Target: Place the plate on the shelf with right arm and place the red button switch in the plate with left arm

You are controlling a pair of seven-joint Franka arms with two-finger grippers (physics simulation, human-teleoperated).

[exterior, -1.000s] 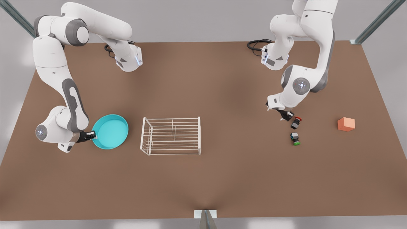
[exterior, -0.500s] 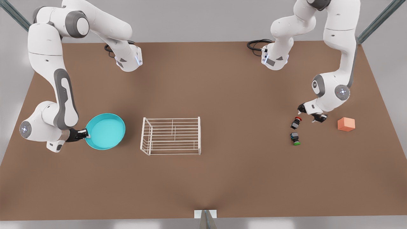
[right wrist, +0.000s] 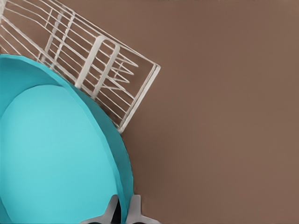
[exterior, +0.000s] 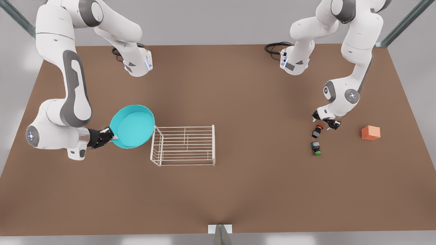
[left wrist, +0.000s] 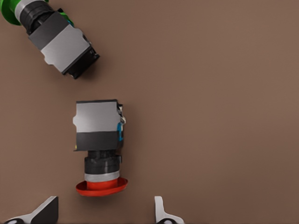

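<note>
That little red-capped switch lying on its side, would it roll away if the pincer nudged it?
Probably only a little. The red button switch has a boxy grey-black body with flat faces, which should stop a roll, though its round cap might let it pivot. It looks small and rigid, so likely light. The left pincer, open, sits just short of the cap.

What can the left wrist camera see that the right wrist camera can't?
Left wrist view: the red button switch lying on its side, a green-capped switch beyond it, and the left gripper open just short of the red cap.

Right wrist view: the plate, its rim pinched in the right gripper, with the shelf past the plate's far edge.

Both: the brown table.
</note>
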